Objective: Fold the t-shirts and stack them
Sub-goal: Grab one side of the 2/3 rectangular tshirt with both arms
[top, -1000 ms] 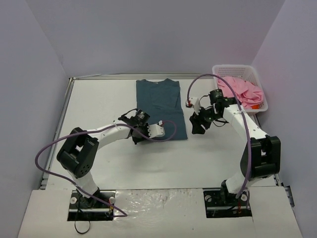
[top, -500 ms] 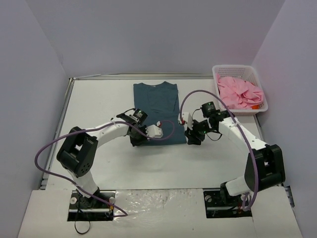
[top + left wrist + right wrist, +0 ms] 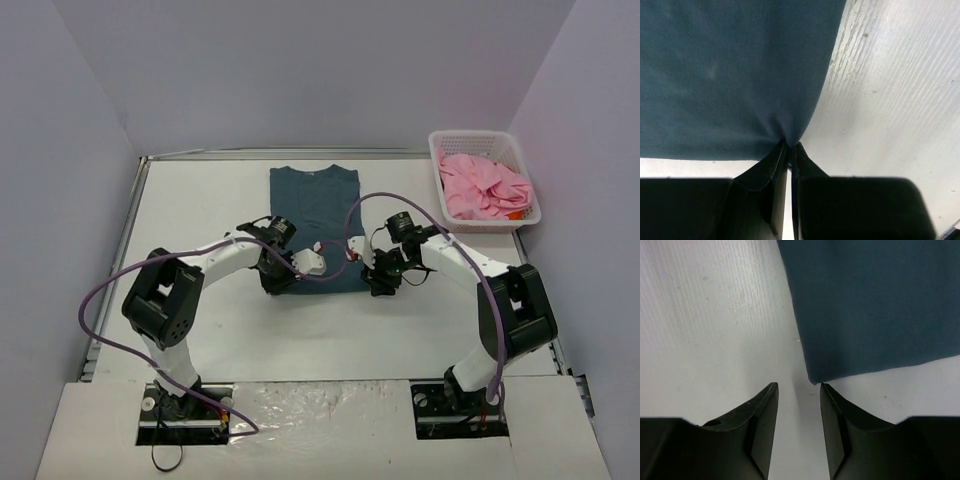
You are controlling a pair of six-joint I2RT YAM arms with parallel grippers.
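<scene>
The bench (image 3: 200,200) carries the teal-blue t-shirt (image 3: 313,205) flat at its middle, long axis near to far, collar far. The pink t-shirt (image 3: 485,187) fills the lattice basket (image 3: 470,137) far right. The left arm (image 3: 225,255) has its jaws clenched on the near-left hem corner. The right arm (image 3: 460,255) has its jaws parted, with the near-right corner just at their tips and not yet gripped.

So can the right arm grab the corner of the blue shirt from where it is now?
Probably yes. The right gripper is open, low over the table, and the near corner of the blue shirt lies right at the gap between its fingertips, with nothing in the way.
</scene>
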